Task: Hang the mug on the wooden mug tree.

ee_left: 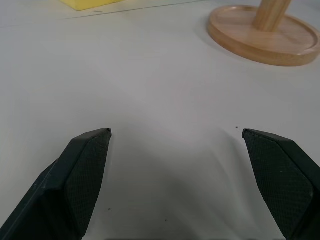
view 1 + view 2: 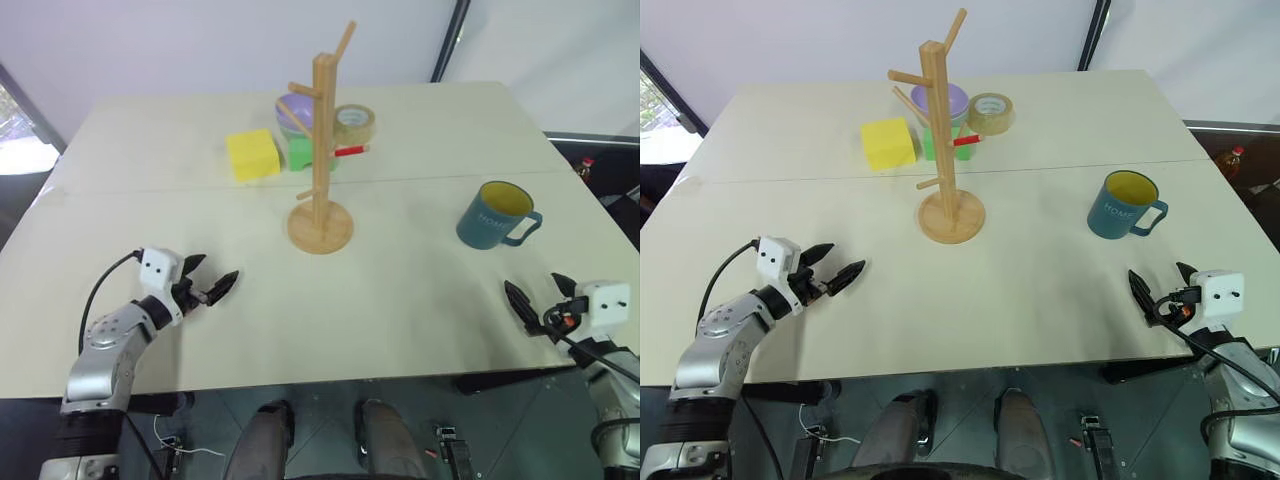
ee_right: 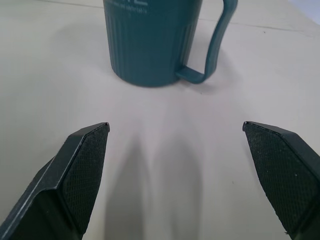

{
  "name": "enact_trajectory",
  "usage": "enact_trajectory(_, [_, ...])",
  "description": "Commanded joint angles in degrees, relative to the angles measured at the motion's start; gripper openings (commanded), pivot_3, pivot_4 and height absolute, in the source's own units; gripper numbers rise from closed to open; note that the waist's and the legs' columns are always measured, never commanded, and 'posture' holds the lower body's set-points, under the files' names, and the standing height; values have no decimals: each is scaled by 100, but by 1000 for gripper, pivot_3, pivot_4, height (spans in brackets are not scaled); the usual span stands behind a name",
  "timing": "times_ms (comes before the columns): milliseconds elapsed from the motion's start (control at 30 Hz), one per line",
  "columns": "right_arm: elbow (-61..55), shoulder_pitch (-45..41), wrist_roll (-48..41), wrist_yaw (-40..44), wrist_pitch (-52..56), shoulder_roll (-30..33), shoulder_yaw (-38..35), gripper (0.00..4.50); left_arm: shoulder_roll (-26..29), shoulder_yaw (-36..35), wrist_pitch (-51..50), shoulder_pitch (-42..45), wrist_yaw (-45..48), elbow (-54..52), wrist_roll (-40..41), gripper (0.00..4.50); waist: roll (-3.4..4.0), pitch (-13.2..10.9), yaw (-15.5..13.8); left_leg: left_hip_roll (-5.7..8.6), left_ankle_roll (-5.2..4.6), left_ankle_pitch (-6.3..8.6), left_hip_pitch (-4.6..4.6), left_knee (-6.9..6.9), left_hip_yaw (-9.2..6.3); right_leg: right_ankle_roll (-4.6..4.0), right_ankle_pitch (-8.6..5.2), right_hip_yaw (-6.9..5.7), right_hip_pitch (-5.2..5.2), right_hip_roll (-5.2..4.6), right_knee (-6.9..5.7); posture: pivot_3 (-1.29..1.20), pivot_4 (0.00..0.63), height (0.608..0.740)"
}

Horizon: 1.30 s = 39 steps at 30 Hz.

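A teal mug with a yellow inside stands upright on the right side of the table, its handle turned toward the right edge. The wooden mug tree rises from its round base at the table's middle, pegs bare. My right gripper hovers open near the front right edge, pointing at the mug from a short way off, with nothing between its fingers. My left gripper stands open at the front left, aimed toward the tree's base, well apart from it.
Behind the tree lie a yellow block, a green block, a purple bowl and a tape roll. A seam crosses the tabletop. A dark pole stands beyond the far edge.
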State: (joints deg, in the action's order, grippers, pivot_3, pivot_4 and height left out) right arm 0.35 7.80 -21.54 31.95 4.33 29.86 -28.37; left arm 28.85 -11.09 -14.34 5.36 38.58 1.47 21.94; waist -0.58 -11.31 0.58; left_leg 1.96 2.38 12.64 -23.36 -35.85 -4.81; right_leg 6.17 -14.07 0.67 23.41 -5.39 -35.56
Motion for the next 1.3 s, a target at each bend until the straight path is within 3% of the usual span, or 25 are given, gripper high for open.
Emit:
enact_trajectory(33, [-70,-77,-29,-20,-29,45,-13,4434,-11,-160,78,-3,-26,-246,94,4500,0,0,0,0,0,0,0,0,0,0,0,0,0,0,0,0,150,740])
enact_trajectory(300, [-166,-118,40,-231,91,36,17,4434,-28,61,-376,-107,124,-769,319,4500,0,0,0,1,-1,0,-1,1,1,0,1,0,0,-1,3,0,150,740])
enact_trajectory(600, [-301,-415,210,-912,220,-161,144,4434,-209,1849,-618,574,983,-1946,160,4500,1,1,-12,7,-1,0,-1,-4,7,-1,1,1,-8,-4,6,0,150,740])
enact_trajectory(767, [-170,-880,456,-1508,164,-393,232,4434,-536,2335,-818,1245,1312,-1922,388,4500,6,3,26,17,-2,-1,1,-6,11,3,4,1,-7,3,2,0,150,740])
enact_trajectory(967, [241,-1279,704,-1945,100,-434,239,4434,-669,2550,-804,1519,1477,-1869,318,4500,11,6,6,14,-4,-1,2,-2,4,3,4,1,-5,19,-2,0,150,740])
enact_trajectory(1300, [1291,-1878,859,-1976,-269,-288,301,4434,-612,2472,-852,1504,1472,-2016,336,4500,11,6,24,15,-5,-1,3,-10,6,4,4,4,-10,20,-4,0,150,740])
